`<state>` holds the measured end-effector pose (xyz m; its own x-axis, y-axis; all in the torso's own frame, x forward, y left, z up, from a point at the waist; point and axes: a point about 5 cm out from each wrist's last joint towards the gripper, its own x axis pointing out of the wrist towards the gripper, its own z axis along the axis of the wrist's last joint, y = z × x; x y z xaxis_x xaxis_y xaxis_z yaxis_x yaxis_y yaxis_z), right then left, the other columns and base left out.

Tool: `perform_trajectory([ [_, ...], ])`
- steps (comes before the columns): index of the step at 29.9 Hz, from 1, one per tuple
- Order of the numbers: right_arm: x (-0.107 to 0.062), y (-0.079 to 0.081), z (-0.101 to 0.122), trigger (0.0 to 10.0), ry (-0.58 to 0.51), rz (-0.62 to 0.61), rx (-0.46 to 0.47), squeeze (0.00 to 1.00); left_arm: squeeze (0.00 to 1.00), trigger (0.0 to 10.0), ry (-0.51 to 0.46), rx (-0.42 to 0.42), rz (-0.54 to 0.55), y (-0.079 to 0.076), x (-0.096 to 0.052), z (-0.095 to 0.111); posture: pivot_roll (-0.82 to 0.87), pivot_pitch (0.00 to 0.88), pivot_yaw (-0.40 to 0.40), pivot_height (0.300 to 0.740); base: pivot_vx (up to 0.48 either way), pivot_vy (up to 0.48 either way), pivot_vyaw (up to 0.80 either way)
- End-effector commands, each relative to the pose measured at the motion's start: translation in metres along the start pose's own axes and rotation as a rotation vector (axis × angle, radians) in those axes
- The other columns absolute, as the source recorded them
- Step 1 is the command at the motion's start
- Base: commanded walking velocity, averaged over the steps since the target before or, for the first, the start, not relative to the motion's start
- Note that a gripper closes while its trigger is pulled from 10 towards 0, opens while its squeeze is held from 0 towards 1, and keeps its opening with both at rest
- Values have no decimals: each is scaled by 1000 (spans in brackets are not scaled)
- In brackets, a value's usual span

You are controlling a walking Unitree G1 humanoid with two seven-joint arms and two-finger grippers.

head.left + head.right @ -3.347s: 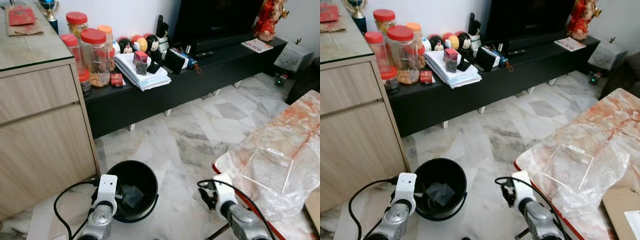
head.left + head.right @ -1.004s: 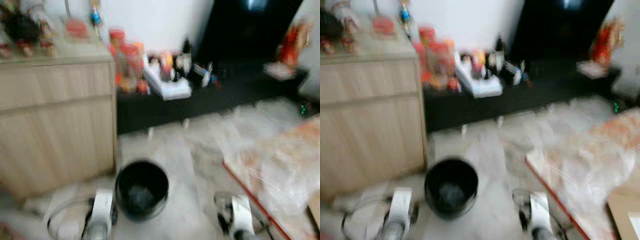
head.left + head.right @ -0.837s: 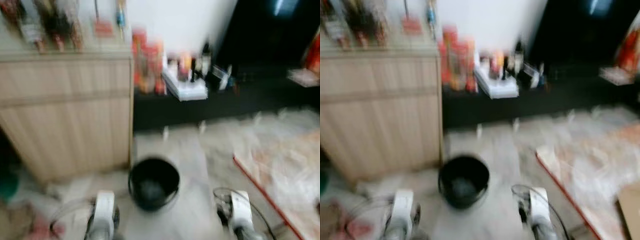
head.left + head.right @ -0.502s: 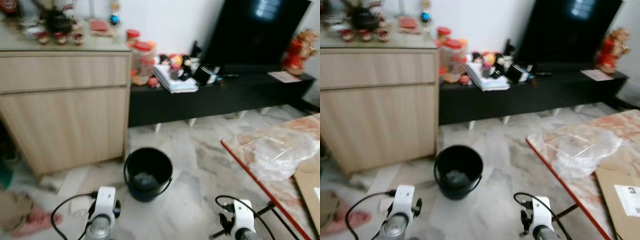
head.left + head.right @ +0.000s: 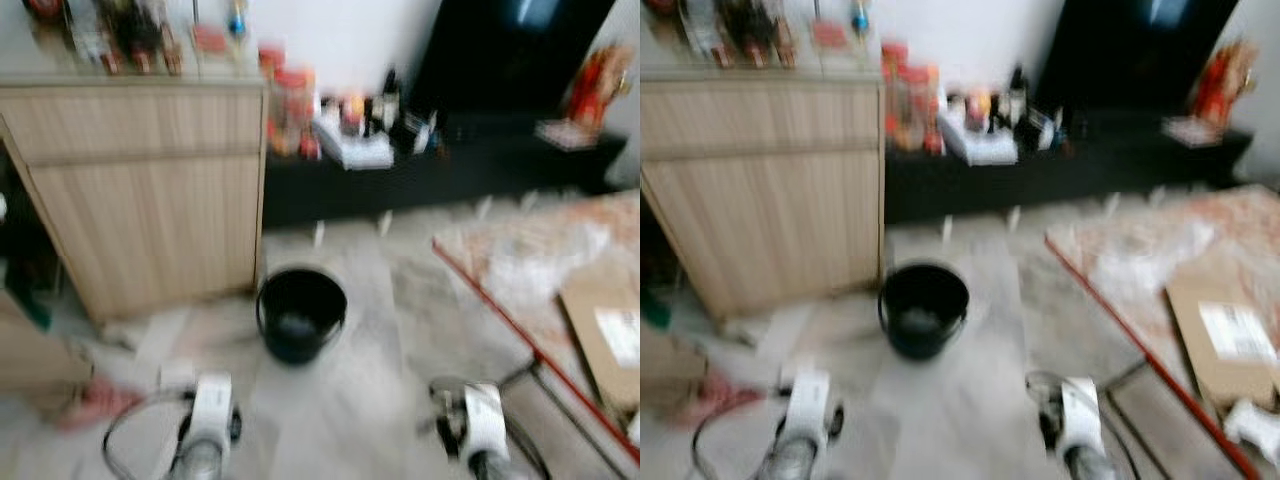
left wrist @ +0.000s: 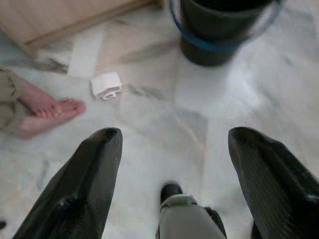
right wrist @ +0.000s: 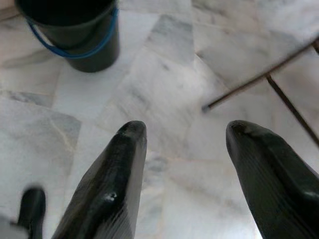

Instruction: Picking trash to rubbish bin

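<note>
- The round black plastic rubbish bin (image 5: 301,314) with a thin blue handle stands on the pale marble floor (image 5: 970,400), in the middle of the room, just past both arms.
- Something grey lies inside the bin, but the picture is too blurry to say what it is.
- The left hand (image 6: 172,149) hangs low over the floor, its two black fingers wide apart, holding nothing.
- The right hand (image 7: 184,144) hangs low too, fingers wide apart and empty.
- A small white crumpled thing (image 6: 106,84), maybe a bit of trash, lies on the floor left of the bin.
- A person's bare foot (image 6: 47,110) rests on the floor near it.
- The light wooden cabinet (image 5: 150,190) stands far left.
- The marble-topped bench (image 5: 1160,250) with a red edge is on the right, with a flat brown cardboard piece (image 5: 1225,345) on it.
</note>
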<state>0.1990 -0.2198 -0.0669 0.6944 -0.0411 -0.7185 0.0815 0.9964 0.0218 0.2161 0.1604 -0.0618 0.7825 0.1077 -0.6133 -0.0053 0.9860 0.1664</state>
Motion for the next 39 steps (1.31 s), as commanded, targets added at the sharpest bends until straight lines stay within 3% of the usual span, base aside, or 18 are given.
perform_trajectory([
  [1,1,-1,4,10000,-21,-16,19,0,0,10000,-24,44,-11,2,3,9,143,0,-141,740,0,0,0],
  [5,1,1,4,10000,-26,-16,32,0,0,10000,-19,70,-16,3,4,9,145,0,-133,740,0,0,0],
  [8,2,8,2,10000,-32,-33,104,0,0,10000,-29,97,-24,8,7,15,147,0,-88,740,0,0,0],
  [22,0,12,-6,10000,-35,-82,246,0,0,10000,-33,159,-46,15,10,21,161,0,-14,740,0,0,0],
  [39,3,20,-3,10000,-28,-72,243,0,0,10000,-31,133,-26,23,9,19,205,0,-25,740,-74,0,0],
])
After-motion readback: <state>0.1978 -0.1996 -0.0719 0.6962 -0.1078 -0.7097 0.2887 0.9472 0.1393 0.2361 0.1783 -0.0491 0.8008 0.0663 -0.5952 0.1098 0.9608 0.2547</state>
